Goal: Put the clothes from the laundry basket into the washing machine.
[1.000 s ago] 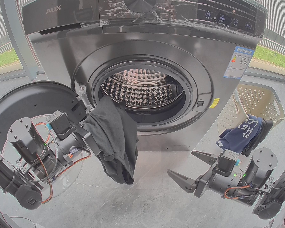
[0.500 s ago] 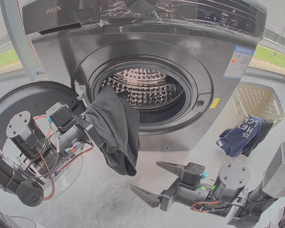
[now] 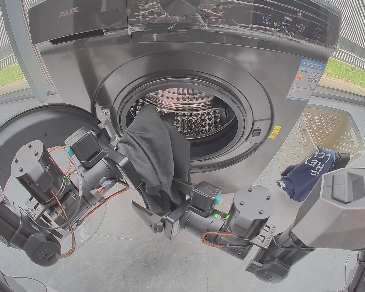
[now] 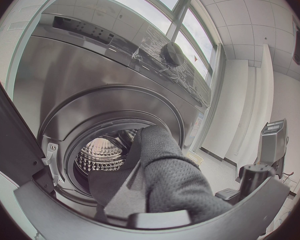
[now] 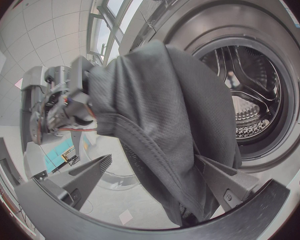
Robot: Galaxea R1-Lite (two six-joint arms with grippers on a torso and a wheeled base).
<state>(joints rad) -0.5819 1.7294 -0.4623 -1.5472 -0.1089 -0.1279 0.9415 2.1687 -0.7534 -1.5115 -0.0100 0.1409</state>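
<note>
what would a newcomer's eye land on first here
The dark grey garment, held up by the left end effector, hangs at the washing machine's open drum mouth. Just below, the right end effector stands open, straddling the garment's hanging end. At the right, a navy shirt hangs over the laundry basket's rim.

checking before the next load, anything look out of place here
The black garment dangles at the opening of the washing machine, mostly outside the drum. The navy shirt droops over the rim of the laundry basket.
</note>
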